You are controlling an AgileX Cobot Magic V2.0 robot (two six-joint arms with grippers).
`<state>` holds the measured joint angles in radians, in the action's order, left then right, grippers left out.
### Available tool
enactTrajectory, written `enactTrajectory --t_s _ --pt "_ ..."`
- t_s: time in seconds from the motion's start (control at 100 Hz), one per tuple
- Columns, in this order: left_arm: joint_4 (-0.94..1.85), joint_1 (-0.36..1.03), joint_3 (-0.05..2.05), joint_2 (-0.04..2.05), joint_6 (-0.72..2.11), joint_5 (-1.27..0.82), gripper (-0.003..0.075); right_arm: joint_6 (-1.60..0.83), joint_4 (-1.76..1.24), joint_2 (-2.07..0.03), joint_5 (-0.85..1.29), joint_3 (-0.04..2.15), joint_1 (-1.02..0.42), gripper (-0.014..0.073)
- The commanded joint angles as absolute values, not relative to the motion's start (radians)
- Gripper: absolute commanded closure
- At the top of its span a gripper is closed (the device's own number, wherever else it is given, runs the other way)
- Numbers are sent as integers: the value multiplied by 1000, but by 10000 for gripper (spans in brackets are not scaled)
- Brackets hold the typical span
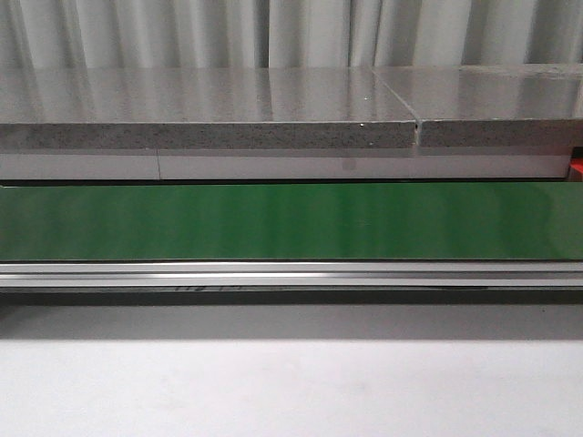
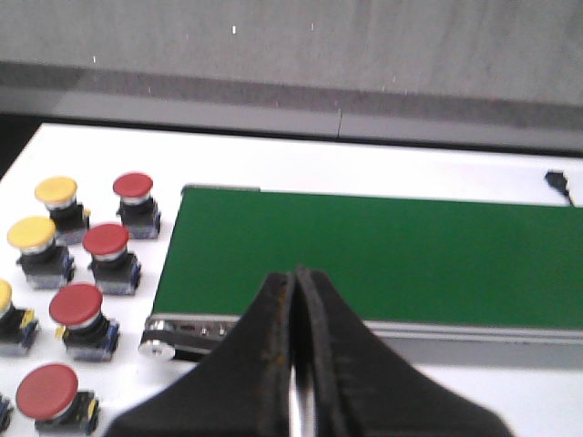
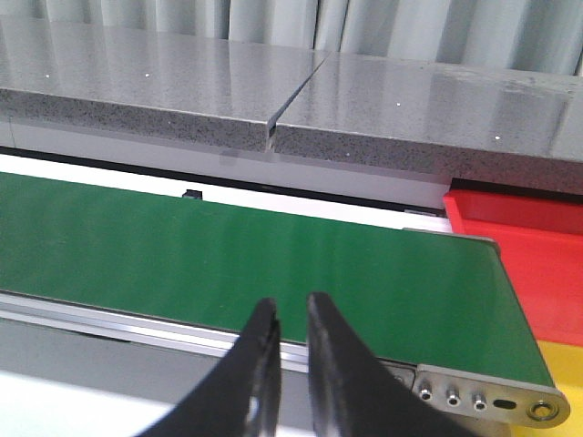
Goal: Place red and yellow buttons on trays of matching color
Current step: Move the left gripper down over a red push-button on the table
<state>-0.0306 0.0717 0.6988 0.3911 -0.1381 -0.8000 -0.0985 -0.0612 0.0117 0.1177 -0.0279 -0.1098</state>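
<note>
Left gripper [image 2: 297, 364] closed, jaws pressed together with nothing between them, poised above the near rail at the end of the green conveyor belt [image 2: 383, 255]. Beside this gripper, off that belt end, a cluster of push buttons standing upright on the white table [image 2: 510, 159]: red buttons such as one [image 2: 133, 187] farther off, one [image 2: 106, 240] and one [image 2: 76, 304] closer, and one [image 2: 46, 391] nearest; yellow buttons [image 2: 56, 190] and [image 2: 32, 233] on the outer side, with a third yellow one cut by the picture edge. Probably stored there as a supply, within reach of this arm only, for feeding onto the belt. Right gripper [image 3: 290, 328] empty too, fingers parted only by a narrow gap, hanging over the near rail of the same belt close to its other end. Just past that end, a red tray [image 3: 537, 246], and nearer a yellow surface [image 3: 560, 360], likely the yellow tray, though only a corner visible. Such layout suggests sorting at this side. Belt bare in the front view [image 1: 291, 223]; no button moved yet, so task seemingly at its beginning.
</note>
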Motion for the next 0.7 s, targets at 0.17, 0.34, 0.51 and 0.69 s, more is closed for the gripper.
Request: enactTrajectory --t_s 0.17,0.34,0.51,0.69 --pt "-10 81 827 592 -150 -861 739 -101 -53 30 37 -13 -112 495" --pt "-10 81 827 654 -150 -861 739 -101 -53 30 37 -13 -112 495" --pt "-10 81 827 696 -150 -876 736 -101 -53 30 37 -13 -112 495" --pt "-8 81 809 720 -150 -920 547 -101 -53 30 37 -13 -112 495"
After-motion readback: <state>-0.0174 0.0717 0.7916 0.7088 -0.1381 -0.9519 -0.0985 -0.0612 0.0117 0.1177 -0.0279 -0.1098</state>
